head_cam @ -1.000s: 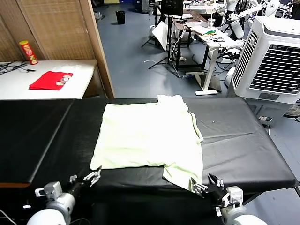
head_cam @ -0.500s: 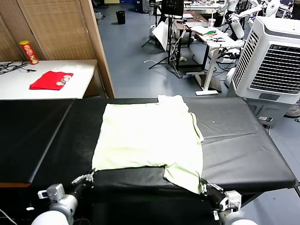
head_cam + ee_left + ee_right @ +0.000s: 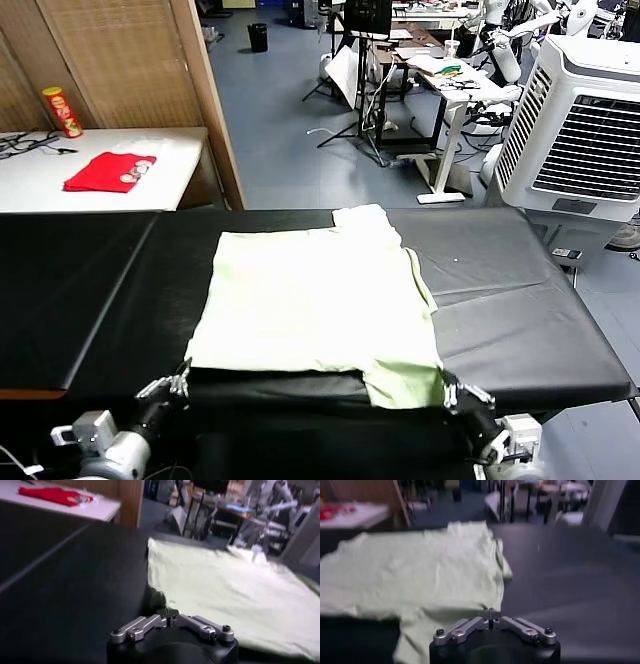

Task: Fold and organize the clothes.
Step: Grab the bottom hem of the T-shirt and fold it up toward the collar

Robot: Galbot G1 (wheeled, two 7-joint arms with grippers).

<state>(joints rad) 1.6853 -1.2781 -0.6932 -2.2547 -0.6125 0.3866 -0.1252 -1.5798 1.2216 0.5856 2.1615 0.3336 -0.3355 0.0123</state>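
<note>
Since the earlier frames, both grippers have been closed on the near hem of the shirt and raised above the black table (image 3: 90, 290), and the near hem has been lifted with them, while the rest of the garment lies much as before. At far left, on a white side table (image 3: 170, 175), a red and yellow can (image 3: 61, 110) is seen standing upright; its label is too small to be read. A red cloth (image 3: 108, 171) is laid flat just beside it. At the near left corner of the pale yellow-green shirt, the left gripper (image 3: 176, 383) is held at the table edge, its fingers pressed together on the fabric corner, as the left wrist view confirms (image 3: 169, 614). The shirt is spread across the middle of the black table, with a sleeve projecting at the far side and another flap hanging toward the near right. At that near right corner the right gripper (image 3: 456, 392) is pinched shut on the hem, shown closed on fabric in the right wrist view (image 3: 490, 614). At far right, beyond the table, a white air cooler (image 3: 585, 120) is seen; no writing on it can be read.
</note>
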